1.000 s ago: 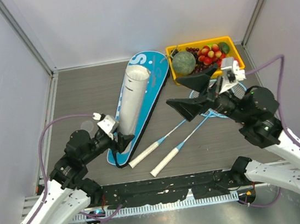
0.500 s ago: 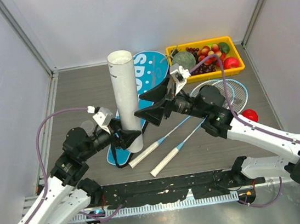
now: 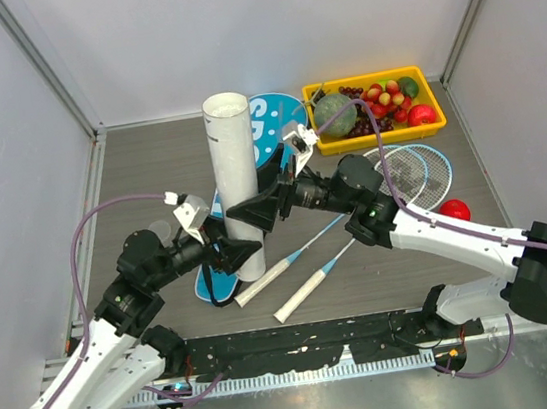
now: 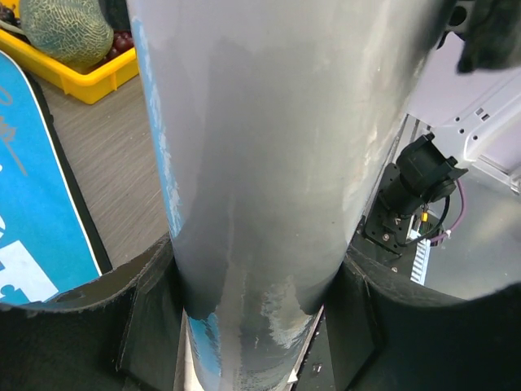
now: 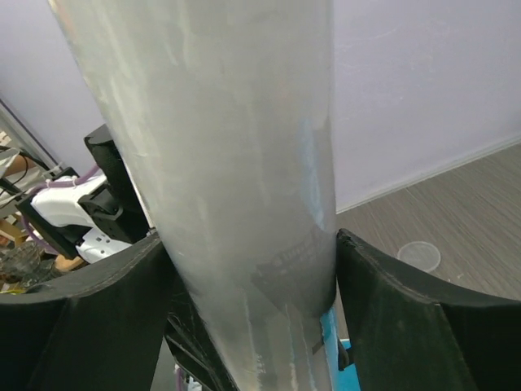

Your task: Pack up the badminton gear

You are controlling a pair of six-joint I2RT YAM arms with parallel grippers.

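One upright tube (image 3: pixel 230 160), pinched by left jaws, straddled by right jaws, grip unclear; two rackets (image 3: pixel 304 295), one bag (image 3: pixel 267 115).

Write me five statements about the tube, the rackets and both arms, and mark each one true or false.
1. The white tube stands upright. True.
2. The left gripper clamps the tube near its bottom end. True.
3. Two rackets lie on the table. True.
4. The right gripper hangs well clear of the tube. False: its jaws flank the tube about halfway up.
5. The rackets are packed inside the blue bag. False: they lie outside the bag, to its right.
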